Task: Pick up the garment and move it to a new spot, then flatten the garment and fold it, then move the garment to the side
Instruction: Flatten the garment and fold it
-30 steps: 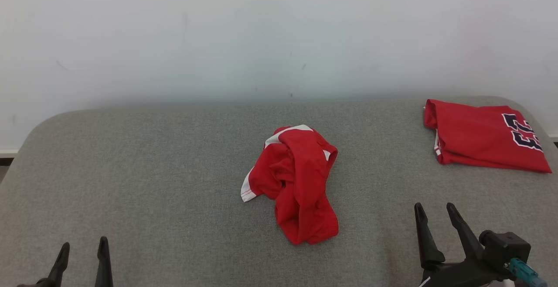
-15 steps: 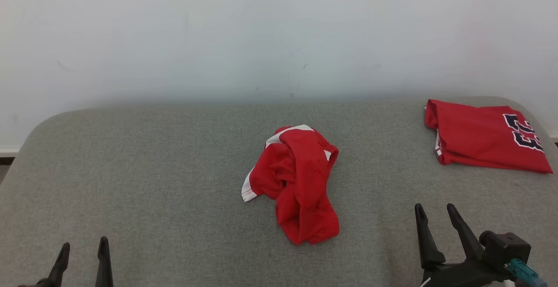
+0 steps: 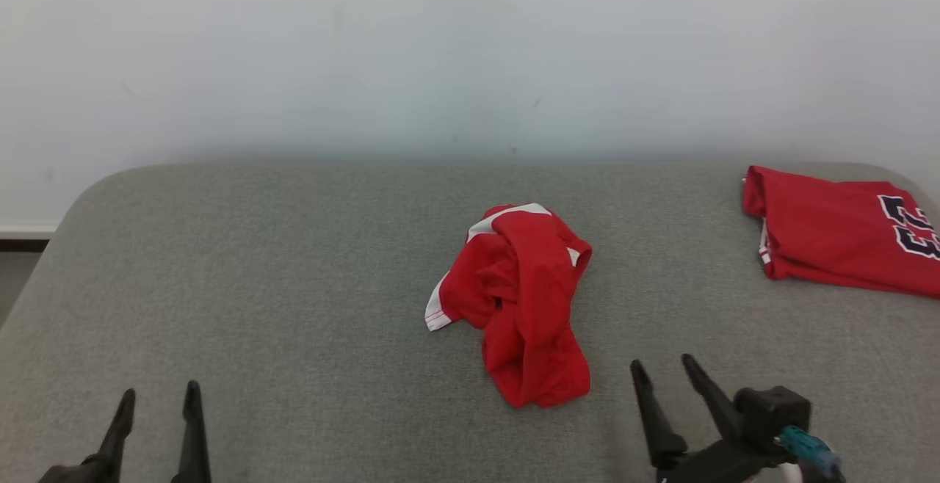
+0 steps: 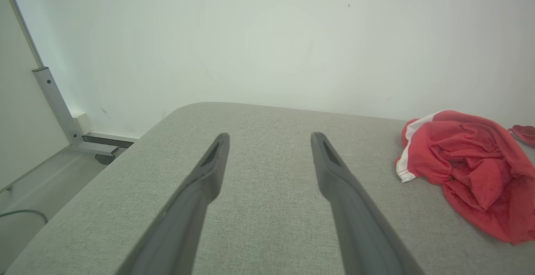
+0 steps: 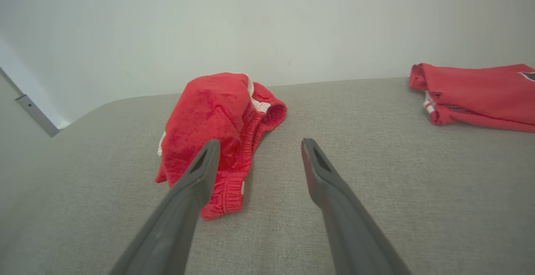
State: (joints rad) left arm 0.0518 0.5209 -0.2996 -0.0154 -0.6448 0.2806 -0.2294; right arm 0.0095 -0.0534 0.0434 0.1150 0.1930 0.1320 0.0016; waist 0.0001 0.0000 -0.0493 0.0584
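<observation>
The left gripper [image 3: 160, 393] and right gripper [image 3: 662, 364] each carry two long, matte dark fingers [image 4: 339, 191] that broaden at the base and taper to slim, rounded tips, with a shallow slot cut into the inner face near each tip. Behind the right pair sits a blocky black housing [image 3: 771, 409] bearing a teal connector [image 3: 797, 442] with a grey end

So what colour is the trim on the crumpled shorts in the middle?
White trim on red shorts; the left wrist view shows it best.
</observation>
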